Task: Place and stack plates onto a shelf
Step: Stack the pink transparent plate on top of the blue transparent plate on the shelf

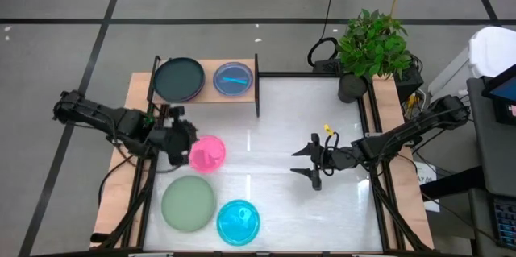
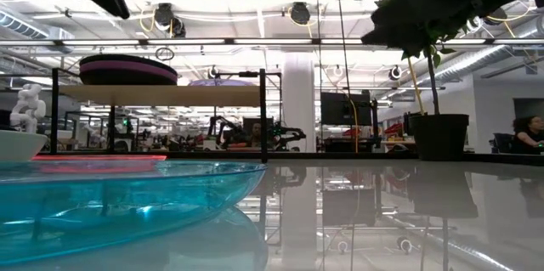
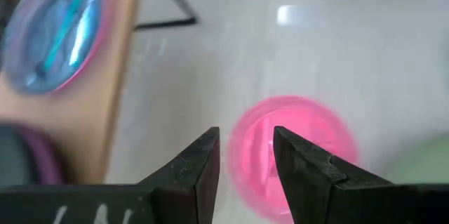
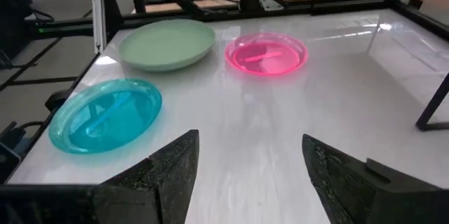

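Observation:
The light-wood shelf (image 1: 206, 65) stands at the table's far left. On it a black plate (image 1: 178, 80) lies on a purple one (image 2: 127, 76). Beside them a cyan plate sits in a pink one (image 1: 234, 79). On the table lie a pink plate (image 1: 207, 154), a sage-green plate (image 1: 188, 202) and a cyan plate (image 1: 239, 221). My left gripper (image 3: 245, 164) is open and hovers above the pink plate's left rim (image 3: 238, 147), clear of it. My right gripper (image 1: 310, 163) is open and empty at the table's middle right.
A potted plant (image 1: 371, 47) stands at the far right corner. The shelf's black frame posts (image 1: 257, 88) rise beside the board. The table between the pink plate and my right gripper is bare white surface (image 1: 258, 152).

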You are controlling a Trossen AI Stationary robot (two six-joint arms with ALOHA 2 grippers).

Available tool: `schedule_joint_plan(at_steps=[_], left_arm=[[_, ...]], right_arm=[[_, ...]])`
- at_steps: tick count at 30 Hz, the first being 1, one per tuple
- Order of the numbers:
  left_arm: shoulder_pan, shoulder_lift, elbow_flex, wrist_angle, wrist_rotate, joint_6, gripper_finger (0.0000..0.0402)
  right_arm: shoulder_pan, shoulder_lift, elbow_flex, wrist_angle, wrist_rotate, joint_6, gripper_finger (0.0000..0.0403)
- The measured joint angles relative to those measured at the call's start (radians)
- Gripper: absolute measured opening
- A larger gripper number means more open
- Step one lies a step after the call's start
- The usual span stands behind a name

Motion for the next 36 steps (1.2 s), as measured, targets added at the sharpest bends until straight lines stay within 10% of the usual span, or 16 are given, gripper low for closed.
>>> schedule_joint_plan(at_steps=[14, 27, 36], left_arm=[[-0.155, 0.251, -0.015, 0.087, -0.002, -0.060, 0.0140], [-0.156, 0.281, -0.323, 0.517, 0.090, -0.224, 0.0140], [-0.142, 0.226, -0.351, 0.262, 0.131, -0.149, 0.0140]], right_arm=[[0.026, 0.000, -0.025, 0.053, 0.000, 0.005, 0.0235], [0.025, 0.000, -0.025, 0.053, 0.001, -0.035, 0.0235], [0.025, 0.000, -0.026, 0.053, 0.001, -0.050, 0.0235]])
